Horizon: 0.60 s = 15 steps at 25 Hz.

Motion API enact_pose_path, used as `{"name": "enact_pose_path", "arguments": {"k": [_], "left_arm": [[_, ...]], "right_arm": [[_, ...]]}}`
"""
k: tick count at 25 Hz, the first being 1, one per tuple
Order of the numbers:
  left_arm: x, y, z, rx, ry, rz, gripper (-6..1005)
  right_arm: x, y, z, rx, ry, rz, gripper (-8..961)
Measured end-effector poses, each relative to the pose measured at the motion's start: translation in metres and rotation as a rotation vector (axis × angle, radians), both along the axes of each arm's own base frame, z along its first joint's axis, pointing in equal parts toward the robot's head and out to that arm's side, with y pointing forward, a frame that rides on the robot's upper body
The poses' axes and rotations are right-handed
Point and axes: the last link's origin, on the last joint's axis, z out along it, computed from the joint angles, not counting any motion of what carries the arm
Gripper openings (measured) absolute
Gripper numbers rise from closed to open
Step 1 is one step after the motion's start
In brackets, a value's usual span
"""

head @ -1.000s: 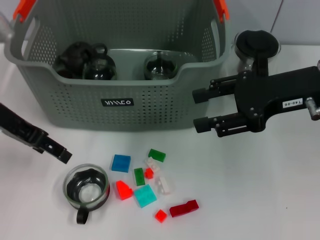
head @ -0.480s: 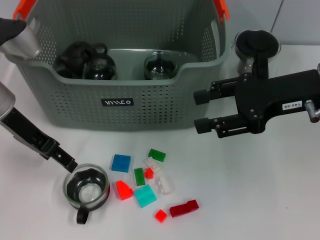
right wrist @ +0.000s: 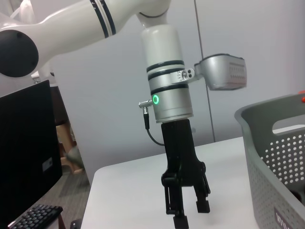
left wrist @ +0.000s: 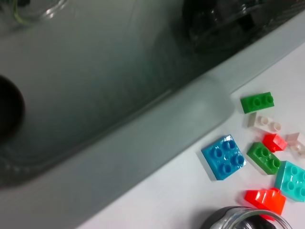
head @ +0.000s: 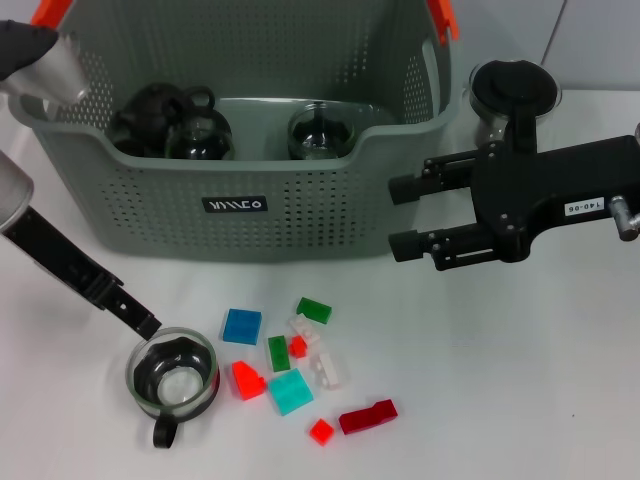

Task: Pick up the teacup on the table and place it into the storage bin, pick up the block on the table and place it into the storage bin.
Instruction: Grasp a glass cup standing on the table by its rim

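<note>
The teacup point(head: 172, 378), clear glass with a black handle, stands on the white table point(head: 520, 380) at the front left; its rim also shows in the left wrist view point(left wrist: 248, 220). My left gripper point(head: 140, 320) hangs just above and left of it, apart from it; the right wrist view shows this gripper point(right wrist: 188, 214) open and holding nothing. Several blocks lie beside the cup, among them a blue block point(head: 241, 326) point(left wrist: 224, 156), a cyan block point(head: 290, 391) and a dark red block point(head: 367, 416). The grey storage bin point(head: 330, 215) stands behind. My right gripper point(head: 405, 215) hovers open, right of the bin.
Dark glass vessels point(head: 200, 130) sit inside the bin. A glass pitcher with a black lid point(head: 512, 92) stands behind my right gripper. Green blocks point(head: 313, 310), red blocks point(head: 247, 381) and white blocks point(head: 320, 365) are scattered between cup and table centre.
My left arm has come in from the left, bringing its gripper closer to the teacup's rim. The right arm has barely moved.
</note>
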Motion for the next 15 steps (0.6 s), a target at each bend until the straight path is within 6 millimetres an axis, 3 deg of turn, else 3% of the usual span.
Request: {"name": "enact_pose_path", "arguments": {"k": [6,15], "left_arm": [[-0.003,-0.001,0.011,0.005,-0.006,-0.061,860],[-0.006,-0.012,0.007,-0.047,-0.015,-0.046,860]], "right_arm": [[-0.001,0.001,-0.001,0.002,0.003,-0.010,713],[-0.005,0.005,-0.003,0.023,0.009,-0.013,713]]}}
